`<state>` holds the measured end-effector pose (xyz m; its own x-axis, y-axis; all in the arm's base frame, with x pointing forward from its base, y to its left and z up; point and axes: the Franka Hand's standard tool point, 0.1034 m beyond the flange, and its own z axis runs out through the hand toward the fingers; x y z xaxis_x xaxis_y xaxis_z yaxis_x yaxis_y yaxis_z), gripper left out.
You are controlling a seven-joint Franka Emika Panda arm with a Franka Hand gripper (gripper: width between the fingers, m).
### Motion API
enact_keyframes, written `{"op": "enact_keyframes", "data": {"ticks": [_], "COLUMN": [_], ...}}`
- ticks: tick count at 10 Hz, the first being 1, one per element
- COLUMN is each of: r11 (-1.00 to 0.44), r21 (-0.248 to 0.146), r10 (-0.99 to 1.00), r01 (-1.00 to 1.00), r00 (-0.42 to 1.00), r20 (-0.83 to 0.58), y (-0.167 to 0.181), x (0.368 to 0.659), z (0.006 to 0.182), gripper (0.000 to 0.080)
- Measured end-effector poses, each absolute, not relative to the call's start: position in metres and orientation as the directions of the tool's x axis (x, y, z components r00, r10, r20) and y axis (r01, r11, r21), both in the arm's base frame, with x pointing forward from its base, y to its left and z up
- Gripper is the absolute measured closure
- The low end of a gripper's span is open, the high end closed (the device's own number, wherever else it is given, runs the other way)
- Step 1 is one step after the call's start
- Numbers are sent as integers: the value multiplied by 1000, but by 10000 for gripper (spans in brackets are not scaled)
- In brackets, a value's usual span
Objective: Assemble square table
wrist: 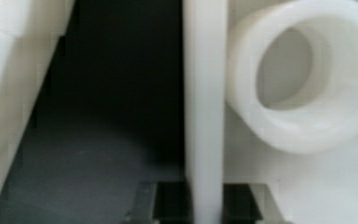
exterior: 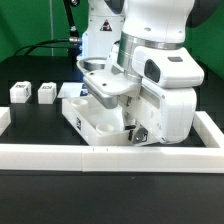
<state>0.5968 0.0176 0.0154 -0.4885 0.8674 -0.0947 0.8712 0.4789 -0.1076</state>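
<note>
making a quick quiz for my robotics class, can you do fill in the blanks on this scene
The leg blocks stand on the exterior view's ___ of the arm.
The work surface is ___.
The table top in the gripper shows a ___ hole in the wrist view.
Missing: left, black, round.

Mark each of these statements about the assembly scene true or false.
1. Two leg blocks stand at the exterior view's left, apart from the arm. True.
2. The square tabletop lies flat, far from the claw. False: it is tilted, right under the claw.
3. A white border wall runs along the table's front. True.
4. Those leg blocks sit on the border wall. False: they stand on the black table.
5. The claw hangs wide open over nothing. False: a thin white edge of the square tabletop runs between its fingers.
</note>
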Motion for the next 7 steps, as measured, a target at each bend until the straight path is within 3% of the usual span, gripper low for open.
{"op": "enact_keyframes", "data": {"ticks": [2, 4, 5, 6, 7], "r11": [629, 722, 781, 833, 883], "r21": [-147, -148, -173, -169, -133], "r10": [763, 678, 607, 538, 460], "r01": [764, 676, 600, 527, 451], "r00": [-642, -734, -795, -842, -887], "r20": [-76, -46, -16, 26, 43], "y": [28, 49, 57, 63, 62], "x": [593, 599, 601, 598, 596], "z": [14, 14, 14, 14, 13], "gripper": [736, 736, 736, 736, 736]}}
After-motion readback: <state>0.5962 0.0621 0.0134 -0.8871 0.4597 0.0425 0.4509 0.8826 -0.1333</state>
